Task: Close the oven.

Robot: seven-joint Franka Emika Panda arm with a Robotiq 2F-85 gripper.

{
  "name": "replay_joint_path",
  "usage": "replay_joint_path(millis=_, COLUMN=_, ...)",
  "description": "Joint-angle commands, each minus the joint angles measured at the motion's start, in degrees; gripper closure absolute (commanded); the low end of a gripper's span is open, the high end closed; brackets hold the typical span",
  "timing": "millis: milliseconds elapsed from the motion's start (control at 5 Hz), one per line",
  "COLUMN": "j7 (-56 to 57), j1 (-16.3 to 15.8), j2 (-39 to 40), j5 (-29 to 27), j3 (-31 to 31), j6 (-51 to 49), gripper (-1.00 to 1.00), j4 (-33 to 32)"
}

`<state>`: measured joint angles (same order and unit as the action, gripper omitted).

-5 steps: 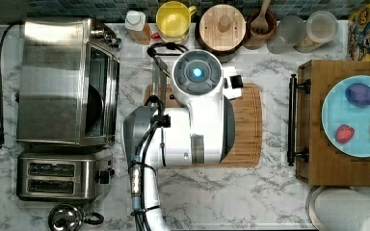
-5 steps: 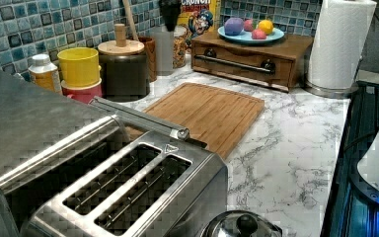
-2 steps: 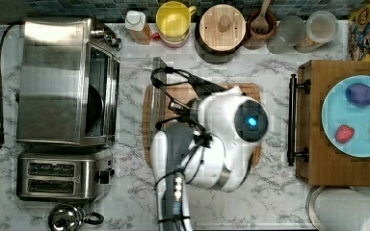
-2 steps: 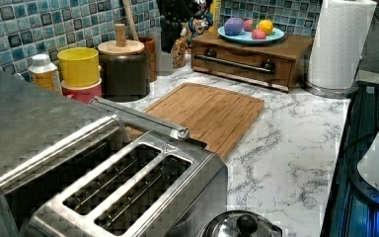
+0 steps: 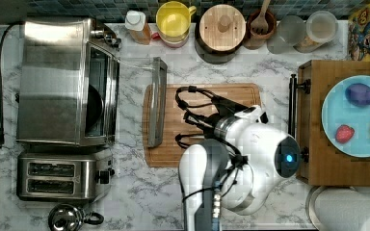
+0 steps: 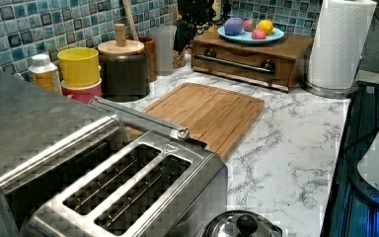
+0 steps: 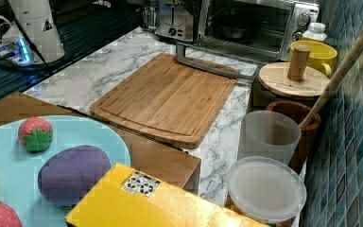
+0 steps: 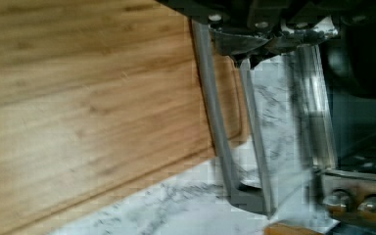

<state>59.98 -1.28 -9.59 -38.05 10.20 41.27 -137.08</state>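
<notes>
The oven [image 5: 62,82] is a large steel box on the top view's left, also seen in the right view [image 7: 250,23] and left view [image 6: 29,123]. Its glass door lies open and flat. The door's long bar handle [image 5: 157,101] [image 6: 138,118] [image 7: 212,66] [image 8: 215,122] hangs over the cutting board's edge. My white arm [image 5: 250,159] stands over the board's right part in the top view, away from the handle. My gripper [image 6: 192,19] shows dark and high in the left view, near the back jars, and in the wrist view my gripper [image 8: 247,46] looks along the handle.
A bamboo cutting board [image 5: 212,101] lies mid-counter. A two-slot toaster [image 5: 60,178] and a kettle lid [image 5: 67,219] sit beside the oven. Jars and a yellow cup [image 5: 173,19] line the back wall. A wooden box [image 5: 318,120] carries a blue plate [image 5: 356,115], with a paper towel roll [image 5: 351,211] nearby.
My arm has swung toward the top view's right, away from the oven, uncovering the door handle. The oven door has not moved.
</notes>
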Motion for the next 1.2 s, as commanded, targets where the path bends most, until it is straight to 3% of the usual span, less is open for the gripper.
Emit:
replay_joint_path(millis=200, j7=15.8, j1=-5.0, j2=10.3, j5=-10.7, j3=-2.8, j6=-3.1, gripper=1.0, j4=1.3)
replay_joint_path(millis=400, j7=22.6, j1=-5.3, j2=12.3, j5=-18.2, j3=-4.0, j6=4.4, gripper=1.0, j4=-0.4)
replay_joint_path(millis=800, j7=35.6, j1=-2.0, j2=13.2, j5=-37.0, j3=-6.9, j6=11.4, gripper=1.0, j4=0.1)
replay_joint_path(millis=1000, j7=35.6, j1=-4.2, j2=16.2, j5=-37.8, j3=-6.1, j6=10.9, gripper=1.0, j4=2.3)
replay_joint_path(millis=1200, j7=37.6, j1=-4.0, j2=19.1, j5=-41.2, j3=-9.2, j6=17.5, gripper=1.0, j4=3.5)
